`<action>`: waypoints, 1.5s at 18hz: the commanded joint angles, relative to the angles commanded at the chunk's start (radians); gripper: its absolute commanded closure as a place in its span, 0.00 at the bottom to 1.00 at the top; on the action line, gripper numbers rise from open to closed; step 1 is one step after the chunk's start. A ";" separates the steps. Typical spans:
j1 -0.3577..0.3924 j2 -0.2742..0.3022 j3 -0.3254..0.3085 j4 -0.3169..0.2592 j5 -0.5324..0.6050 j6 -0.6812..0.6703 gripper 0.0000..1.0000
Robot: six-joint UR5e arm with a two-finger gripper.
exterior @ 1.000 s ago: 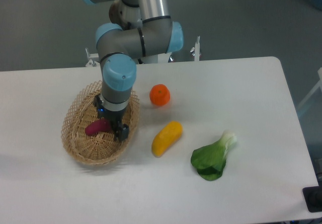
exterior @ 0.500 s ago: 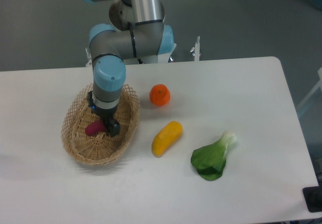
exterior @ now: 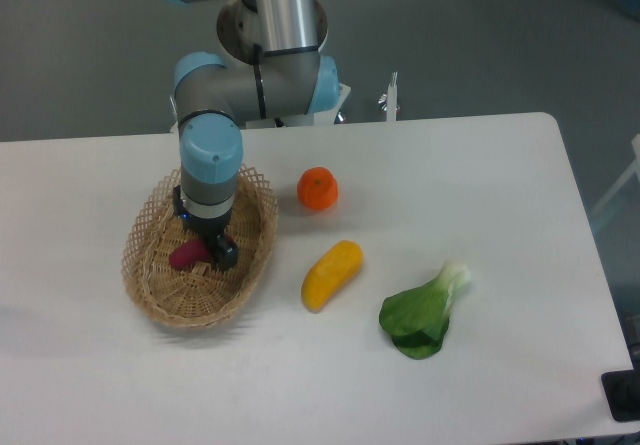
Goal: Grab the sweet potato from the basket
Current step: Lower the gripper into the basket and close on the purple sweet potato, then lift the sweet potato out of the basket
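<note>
Starting at the left, the basket (exterior: 150, 290) sits on the white desk (exterior: 500, 215), tan wicker with that lacy open rim. Inside it lies the sweet potato (exterior: 186, 255), a small magenta thing resting on the basket floor, with its right end tucked up against the robot's tooling. The pincer (exterior: 214, 251) is down inside the basket right at that end of the sweet potato, hanging straight under the blue-capped wrist of the arm (exterior: 212, 155). Only one dark finger really shows from this angle, so it can't be told whether the pincer is spread wide or closed on the sweet potato.

Moving right, a round orange fruit (exterior: 317, 188) sits on the desk just beyond the basket's rim. Below and right of it lies a yellow-orange oblong vegetable (exterior: 331, 274), tilted diagonally. Further right again there's a leafy green bok choy (exterior: 422, 314), pale stem end pointing up and right, well apart from the basket.
</note>
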 joint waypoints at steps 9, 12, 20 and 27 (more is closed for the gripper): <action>0.009 0.032 0.021 -0.006 0.052 -0.014 0.98; 0.029 0.047 0.043 -0.015 0.046 -0.022 0.97; 0.110 0.071 0.118 -0.017 0.061 -0.032 0.97; 0.231 0.072 0.192 -0.029 0.061 -0.011 0.97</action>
